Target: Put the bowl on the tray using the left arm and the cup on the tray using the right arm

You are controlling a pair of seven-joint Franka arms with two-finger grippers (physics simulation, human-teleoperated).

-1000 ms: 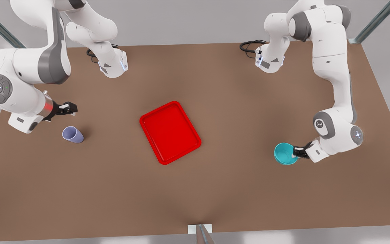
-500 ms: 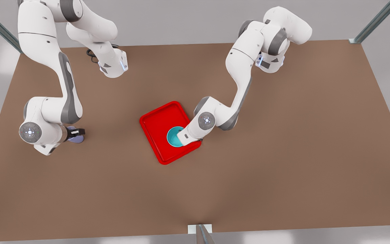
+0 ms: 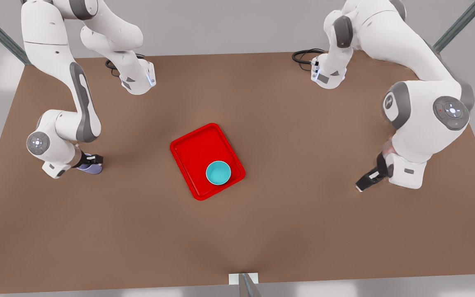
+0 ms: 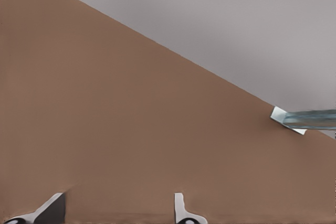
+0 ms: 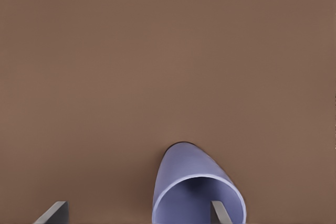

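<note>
Sim robot test cell: bare brown table (image 3: 303, 231), plain grey surround, metal frame struts (image 3: 460, 25) at corners, two arm bases with cables (image 3: 303, 55) bolted on.

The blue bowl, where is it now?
In the front view the bowl sits inside the red tray, in the tray's corner toward the front view's lower right, mid-table, with no hand near it.

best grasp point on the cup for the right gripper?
Probably the rim wall. The cup stands upright on the table with its mouth open, and has no handle. The right gripper is at it on the front view's left, one finger inside the mouth. So pinch the wall from above, one finger inside, one outside. The left gripper waits open at the front view's right.
</note>
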